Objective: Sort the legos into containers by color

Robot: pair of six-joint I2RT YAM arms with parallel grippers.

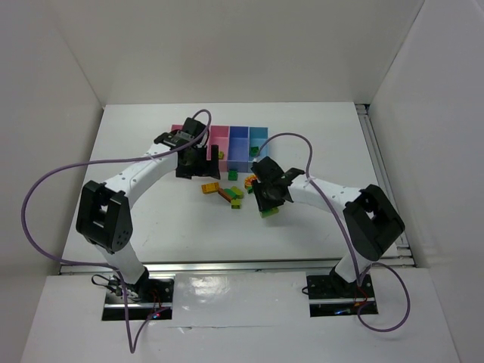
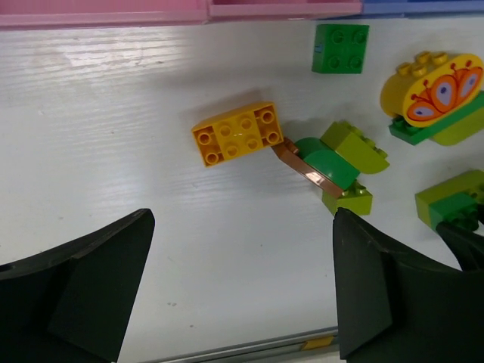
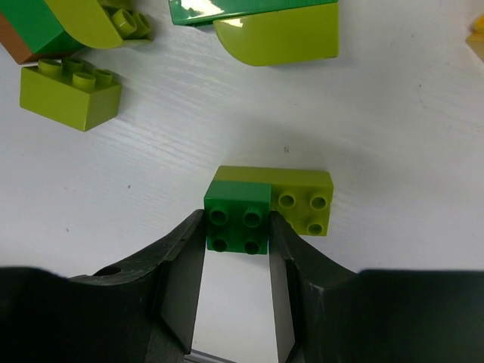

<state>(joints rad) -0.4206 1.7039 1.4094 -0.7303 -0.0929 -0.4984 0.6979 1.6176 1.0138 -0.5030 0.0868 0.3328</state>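
Note:
The containers (image 1: 240,141) are a joined row of pink, blue-purple and light blue bins at the back; their front edge shows in the left wrist view (image 2: 151,13). My left gripper (image 1: 198,168) (image 2: 238,291) is open and empty, just in front of the pink bins. Ahead of it lie an orange-yellow brick (image 2: 238,134), a red-brown plate (image 2: 302,165) and a green square brick (image 2: 340,48). My right gripper (image 1: 268,203) (image 3: 237,231) is shut on a green brick (image 3: 237,218) that is stacked on a yellow-green brick (image 3: 304,200).
More legos lie in front of the bins: a butterfly-printed yellow piece (image 2: 432,85), yellow-green bricks (image 3: 69,92) and a curved yellow-green piece (image 3: 276,36). In the top view the loose cluster (image 1: 229,193) sits between the two grippers. White walls enclose the table.

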